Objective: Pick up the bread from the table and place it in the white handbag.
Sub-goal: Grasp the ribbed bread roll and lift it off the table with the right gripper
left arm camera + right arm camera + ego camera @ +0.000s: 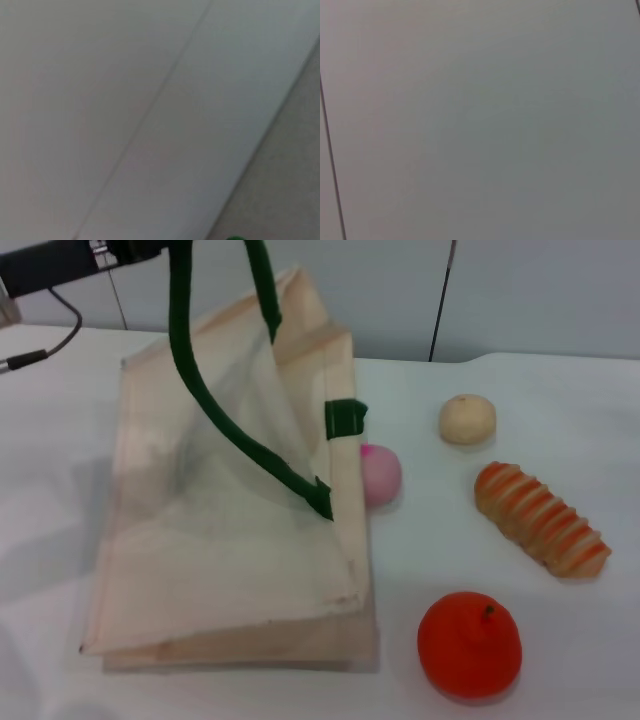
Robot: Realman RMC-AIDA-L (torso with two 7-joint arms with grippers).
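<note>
The bread point(542, 519), a ridged loaf with orange-brown and cream stripes, lies on the table at the right, untouched. The white handbag point(210, 540) lies at the left with its upper side pulled up by one dark green handle point(215, 410), so its mouth gapes toward the right. The handle runs up past the top edge beside my left arm's dark end point(135, 250). A sliver of green point(235, 238) shows in the left wrist view. My right gripper is out of view; its wrist view shows only a blank wall.
A small round tan bun point(467, 419) lies behind the bread. An orange fruit point(470, 644) lies in front of it. A pink ball point(380, 475) rests against the bag's right edge. A white tablecloth point(560, 390) covers the table.
</note>
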